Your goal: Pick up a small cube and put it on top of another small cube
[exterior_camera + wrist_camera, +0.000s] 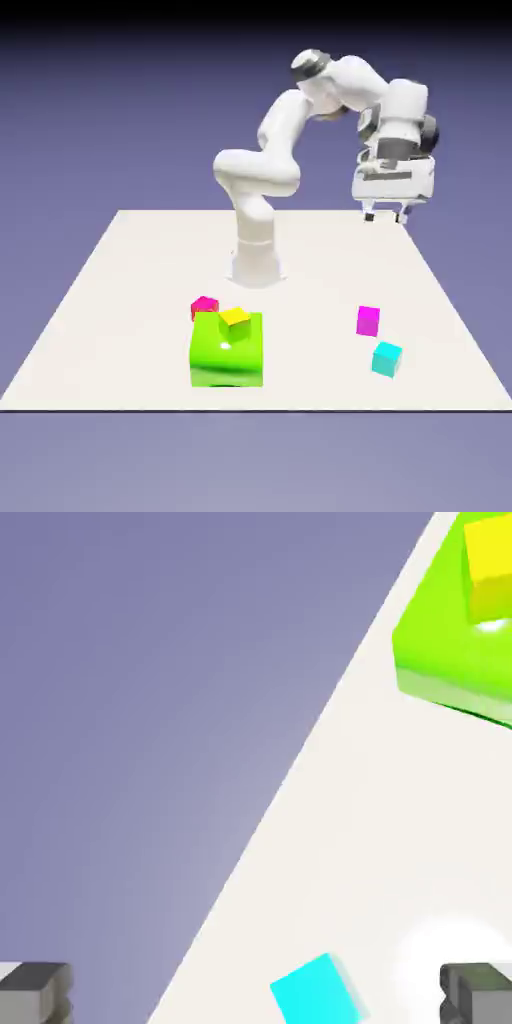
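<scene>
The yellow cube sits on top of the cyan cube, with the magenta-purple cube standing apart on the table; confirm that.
Not the cyan cube: the exterior view shows the yellow cube on the big lime-green block. The rest stands.

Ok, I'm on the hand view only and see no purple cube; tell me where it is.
Observer: The magenta-purple cube sits on the table, just behind the cyan cube as the exterior view shows it.
Operator: I see the lime-green block with a yellow cube on it. Report any other cube near it.
Observer: Yes, a hot-pink cube stands by the block's far corner, on the exterior view's left.
Operator: Now give me the gripper's height.
Observer: The gripper hangs well above the table, its fingers apart with nothing between them.
</scene>
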`<state>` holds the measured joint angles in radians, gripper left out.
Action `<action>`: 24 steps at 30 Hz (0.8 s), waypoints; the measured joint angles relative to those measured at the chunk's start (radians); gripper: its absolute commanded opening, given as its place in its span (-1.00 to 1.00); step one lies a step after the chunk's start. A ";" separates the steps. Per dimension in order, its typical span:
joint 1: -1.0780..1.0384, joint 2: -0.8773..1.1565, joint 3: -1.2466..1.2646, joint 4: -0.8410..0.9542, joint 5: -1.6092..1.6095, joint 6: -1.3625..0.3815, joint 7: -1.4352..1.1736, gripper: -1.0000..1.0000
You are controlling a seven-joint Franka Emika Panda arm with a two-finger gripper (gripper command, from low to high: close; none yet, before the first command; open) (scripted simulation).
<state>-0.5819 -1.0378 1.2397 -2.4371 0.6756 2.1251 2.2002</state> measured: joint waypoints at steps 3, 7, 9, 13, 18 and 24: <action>-0.052 -0.041 0.109 0.033 0.059 -0.080 0.128 0.00; -0.122 -0.096 0.254 0.076 0.138 -0.187 0.299 0.00; -0.156 -0.123 0.326 0.098 0.178 -0.240 0.384 0.00; -0.226 -0.178 0.471 0.142 0.257 -0.347 0.555 0.00; -0.270 -0.227 0.605 0.141 0.354 -0.339 0.611 0.00; -0.270 -0.226 0.602 0.142 0.351 -0.340 0.612 -1.00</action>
<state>-0.8514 -1.2639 1.8416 -2.2953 1.0266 1.7849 2.8119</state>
